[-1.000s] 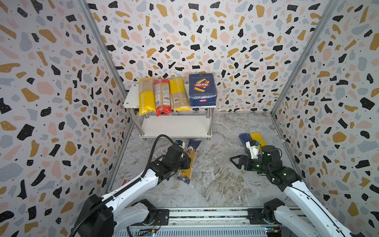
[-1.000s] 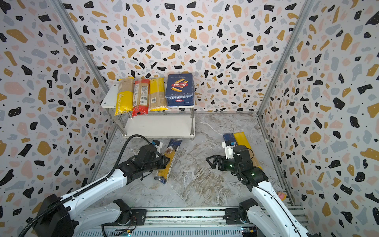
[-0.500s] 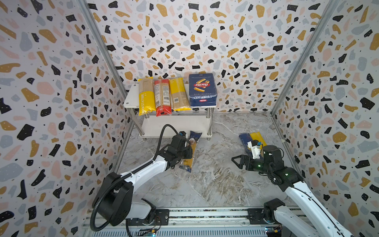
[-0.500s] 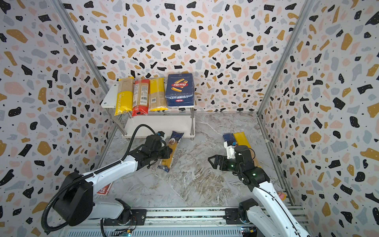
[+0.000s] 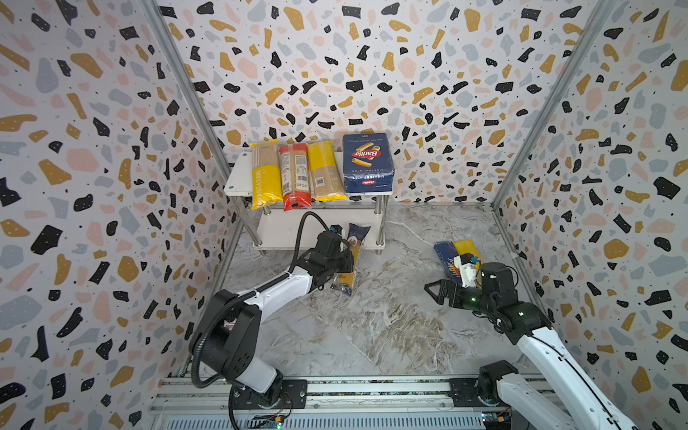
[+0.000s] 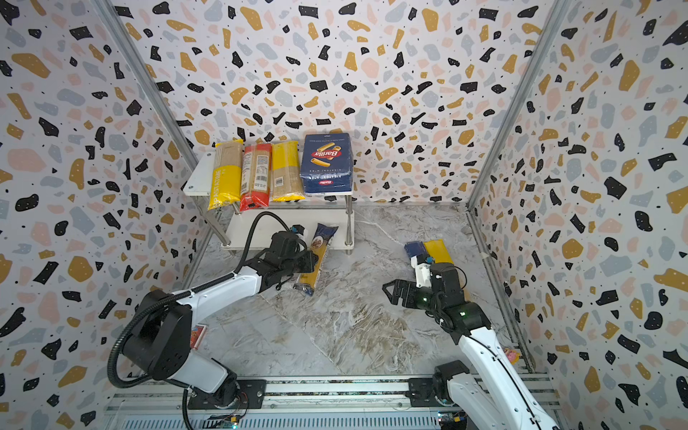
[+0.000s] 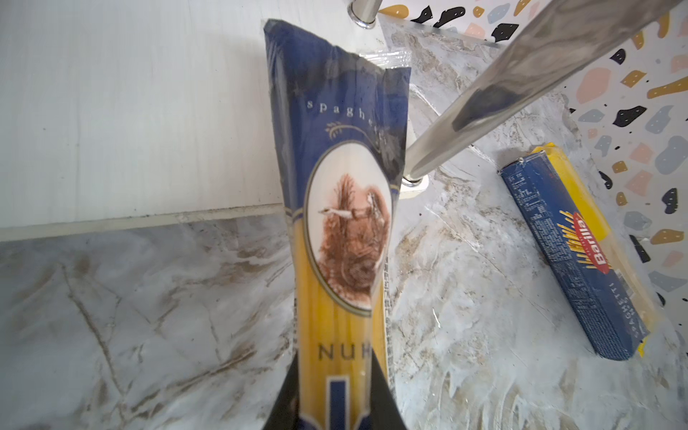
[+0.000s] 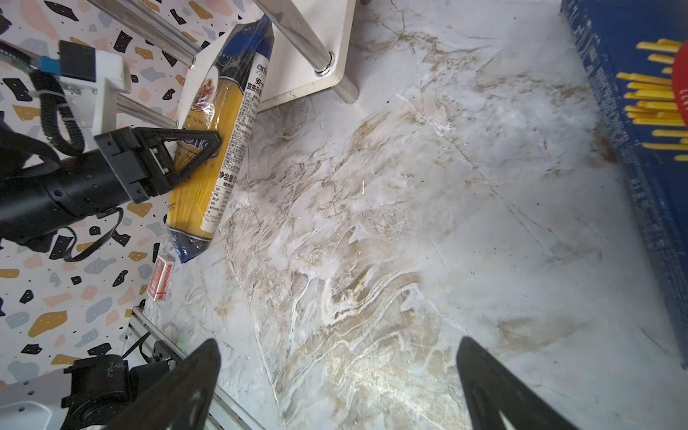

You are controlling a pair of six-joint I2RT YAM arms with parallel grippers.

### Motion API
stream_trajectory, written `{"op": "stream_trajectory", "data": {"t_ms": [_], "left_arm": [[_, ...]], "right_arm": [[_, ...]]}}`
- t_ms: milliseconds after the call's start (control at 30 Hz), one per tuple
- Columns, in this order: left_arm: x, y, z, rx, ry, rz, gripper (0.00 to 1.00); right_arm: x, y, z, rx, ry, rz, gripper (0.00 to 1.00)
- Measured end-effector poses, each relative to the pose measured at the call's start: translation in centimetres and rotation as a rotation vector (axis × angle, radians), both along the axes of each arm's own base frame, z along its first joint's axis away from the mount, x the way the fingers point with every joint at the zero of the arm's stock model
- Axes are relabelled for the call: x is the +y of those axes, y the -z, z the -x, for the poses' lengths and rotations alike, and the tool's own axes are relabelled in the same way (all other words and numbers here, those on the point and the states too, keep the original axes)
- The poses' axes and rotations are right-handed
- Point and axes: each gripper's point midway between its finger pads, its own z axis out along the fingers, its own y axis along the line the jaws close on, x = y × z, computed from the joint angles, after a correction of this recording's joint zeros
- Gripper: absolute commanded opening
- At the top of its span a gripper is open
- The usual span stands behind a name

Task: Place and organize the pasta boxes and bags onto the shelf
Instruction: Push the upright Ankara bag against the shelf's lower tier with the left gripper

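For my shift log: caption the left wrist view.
Left pincer shut on blue-and-yellow clear-plastic spaghetti bag, tip over white lower shelf board; dark blue Barilla cardboard box lies nearby.

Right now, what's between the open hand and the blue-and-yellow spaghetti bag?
Just bare marble floor between the right hand and the bag, in both top views.

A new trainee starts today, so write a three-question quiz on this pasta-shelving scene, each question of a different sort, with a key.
1. True or false: the right tool stands open with nothing in it.
2. How many packages lie on the top board of the shelf?
3. What is the left tool shut on?
A) the long spaghetti box
B) the blue-and-yellow bag
C) the red-ended bag

Key: 1 true; 2 four; 3 B.
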Motion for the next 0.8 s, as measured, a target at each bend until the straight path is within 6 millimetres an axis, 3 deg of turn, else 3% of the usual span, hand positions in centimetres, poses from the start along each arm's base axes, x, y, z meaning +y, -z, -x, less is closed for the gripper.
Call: {"op": "stream_trajectory", "data": {"t_ms": [233, 800], "left_arm": [[-0.7, 1.5, -2.0, 0.005, 0.002, -0.018, 0.00], [-1.9, 1.2, -6.8, -0.059, -0.028, -0.015, 0.00]], "right_arm": [[-0.6, 0.1, -0.2, 0.003, 0.016, 0.006, 0.99], [-2.0, 1.2, -0.9, 0.035, 0.040, 0.021, 0.99]]}}
